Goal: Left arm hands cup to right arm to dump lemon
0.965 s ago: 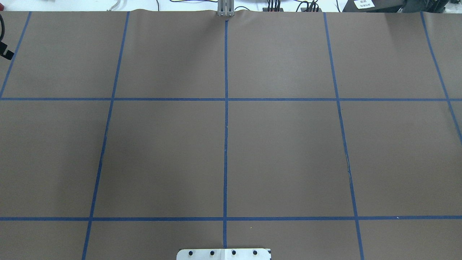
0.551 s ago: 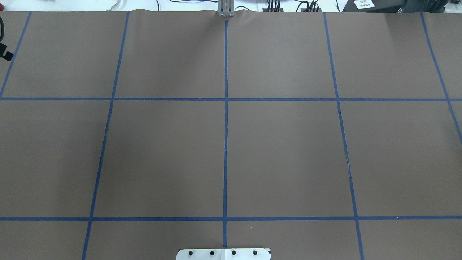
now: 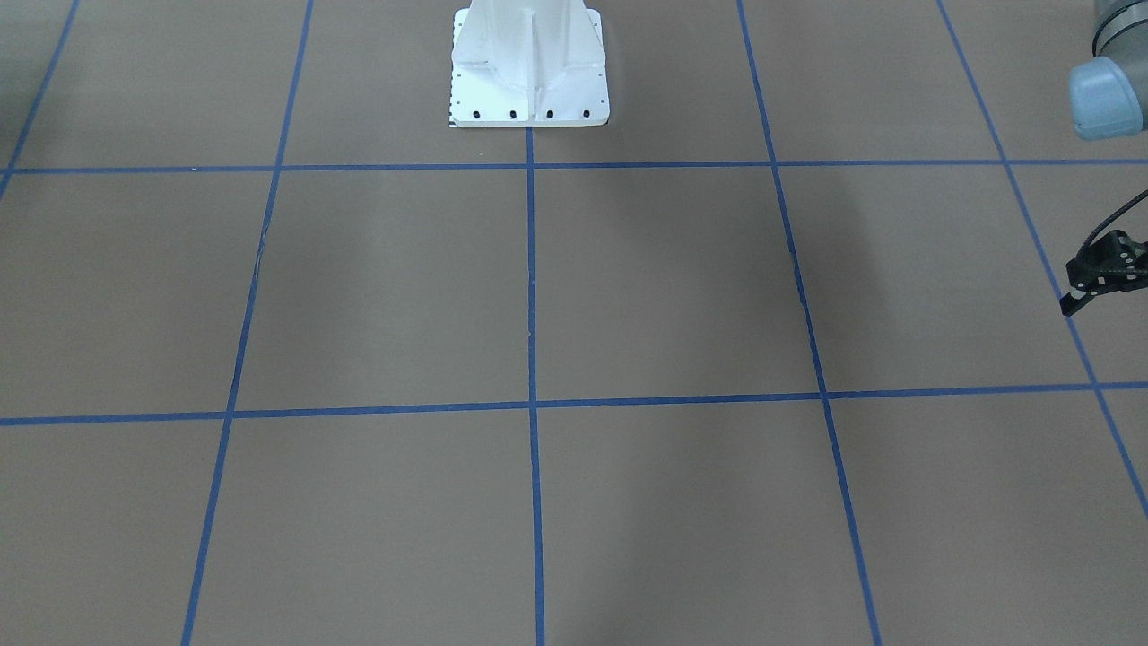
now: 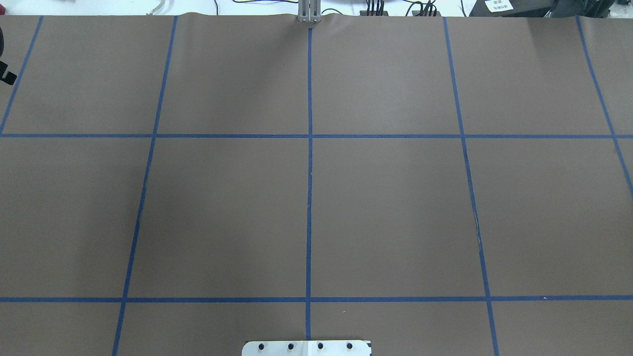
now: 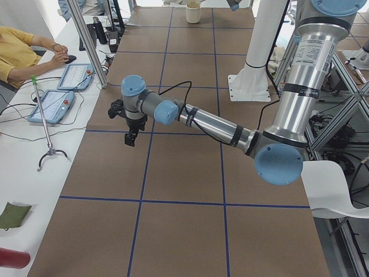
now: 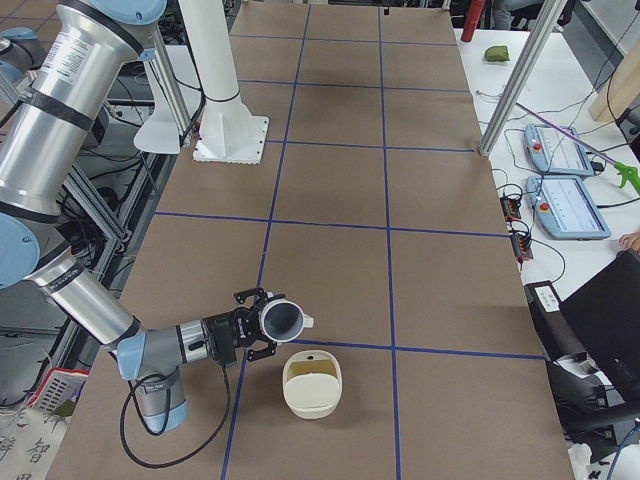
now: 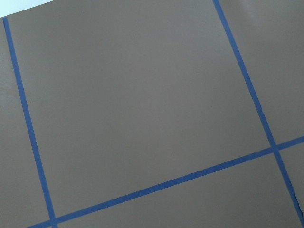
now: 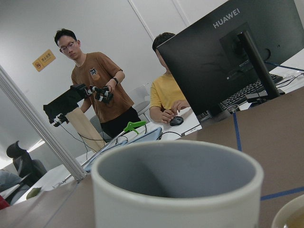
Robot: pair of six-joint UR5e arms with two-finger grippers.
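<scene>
Cup [image 6: 281, 320] hangs tipped on its side at R gripper [image 6: 258, 326], just beside cream bowl [image 6: 312, 384] on worktop [image 6: 340, 180], L gripper [image 5: 131, 138] well apart; can see cup's and bowl's openings, so I'd tip slow, mouth over bowl, lemon not made out.

Soft, even overhead light leaves only faint broad shadows on the matte tabletop [image 4: 385, 198], while the close-up cup [image 8: 175, 185] looks slightly blurred.
</scene>
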